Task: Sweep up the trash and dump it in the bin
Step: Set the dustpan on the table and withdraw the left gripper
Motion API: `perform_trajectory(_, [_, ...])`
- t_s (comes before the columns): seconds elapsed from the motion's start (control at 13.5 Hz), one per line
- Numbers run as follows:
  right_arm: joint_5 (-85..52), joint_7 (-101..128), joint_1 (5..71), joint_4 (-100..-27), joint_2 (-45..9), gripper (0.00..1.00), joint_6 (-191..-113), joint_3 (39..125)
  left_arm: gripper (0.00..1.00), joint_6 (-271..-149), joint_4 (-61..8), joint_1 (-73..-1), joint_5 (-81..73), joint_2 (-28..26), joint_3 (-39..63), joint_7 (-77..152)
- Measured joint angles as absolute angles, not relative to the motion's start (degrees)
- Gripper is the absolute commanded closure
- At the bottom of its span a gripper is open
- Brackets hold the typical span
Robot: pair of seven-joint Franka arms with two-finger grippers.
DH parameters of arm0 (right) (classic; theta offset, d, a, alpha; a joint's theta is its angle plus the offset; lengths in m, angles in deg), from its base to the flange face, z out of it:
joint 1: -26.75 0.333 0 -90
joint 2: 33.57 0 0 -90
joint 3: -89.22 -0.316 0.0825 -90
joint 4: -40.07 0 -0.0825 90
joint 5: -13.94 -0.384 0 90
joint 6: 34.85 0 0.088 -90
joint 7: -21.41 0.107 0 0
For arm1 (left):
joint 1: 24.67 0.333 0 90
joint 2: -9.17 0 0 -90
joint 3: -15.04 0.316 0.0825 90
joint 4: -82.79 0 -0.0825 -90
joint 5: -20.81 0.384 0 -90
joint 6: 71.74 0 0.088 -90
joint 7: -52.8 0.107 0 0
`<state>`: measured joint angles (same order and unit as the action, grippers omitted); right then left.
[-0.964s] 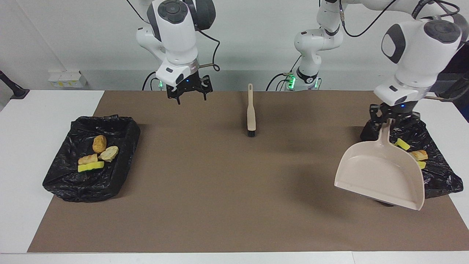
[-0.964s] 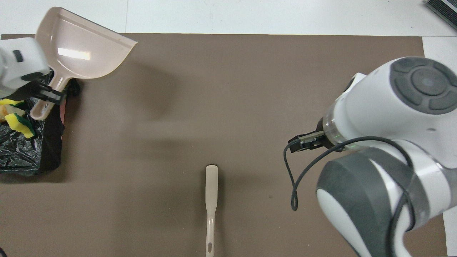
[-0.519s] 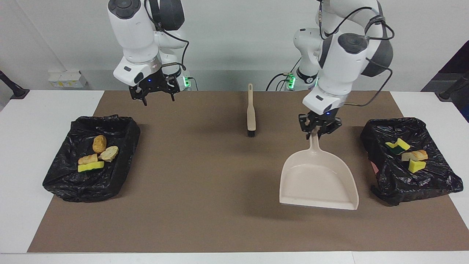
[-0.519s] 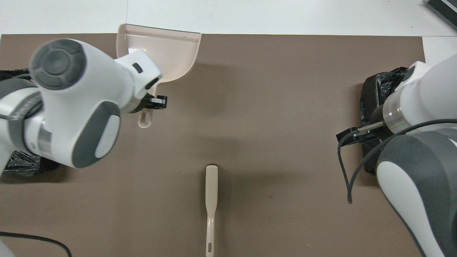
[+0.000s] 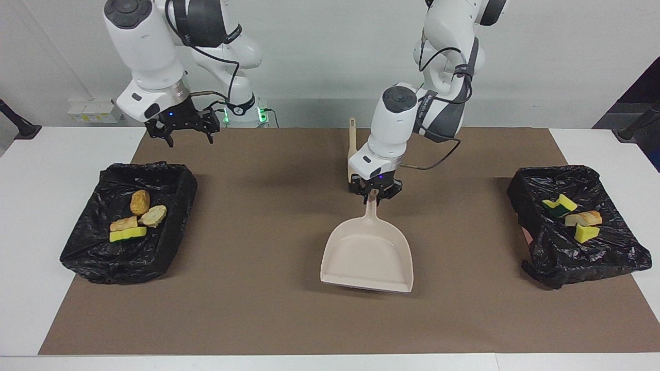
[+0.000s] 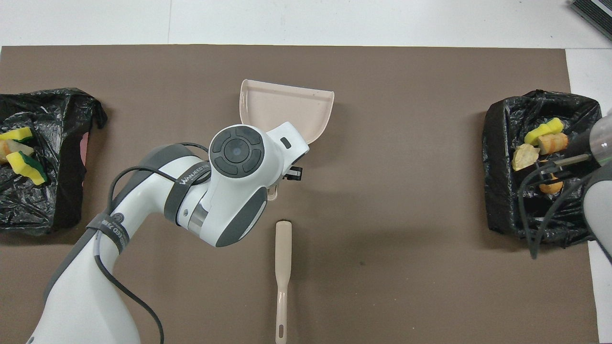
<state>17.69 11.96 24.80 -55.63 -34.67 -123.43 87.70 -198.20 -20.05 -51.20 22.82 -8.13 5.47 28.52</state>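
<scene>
Facing view: the left end effector (image 5: 375,195) is clamped on the handle of the beige dustpan (image 5: 367,256), whose pan is in the air above the brown mat (image 5: 268,309) at the tabletop's middle. The right end effector (image 5: 181,130), fingers apart, hangs near the black-lined bin (image 5: 82,257) holding four scraps of trash (image 5: 135,216). Three more scraps lie in the second bin (image 5: 619,257).

Overhead view: the brush (image 6: 282,267) lies nearer the robots than the dustpan (image 6: 287,107).
</scene>
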Motion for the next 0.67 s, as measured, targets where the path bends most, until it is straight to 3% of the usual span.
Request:
perform_trajectory(0.44, [16.2, 11.5, 24.9, -55.4, -34.7, 0.00, -123.6, 90.9, 1.00, -204.3, -21.3, -55.0, 22.7, -12.0, 5.5, 22.2])
perform_trajectory(0.52, [16.1, 11.5, 24.9, -55.3, -34.7, 0.00, -123.6, 91.3, 0.96, -204.7, -21.3, -55.7, 22.7, -12.6, 5.5, 21.5])
perform_trajectory(0.59, [16.1, 11.5, 24.9, -55.3, -34.7, 0.00, -123.6, 91.4, 0.80, -204.8, -21.3, -55.9, 22.7, -12.8, 5.5, 21.4])
perform_trajectory(0.67, [16.2, 11.5, 24.9, -55.3, -34.8, 0.00, -123.6, 91.3, 0.48, -204.8, -21.2, -55.9, 22.7, -12.7, 5.6, 21.4])
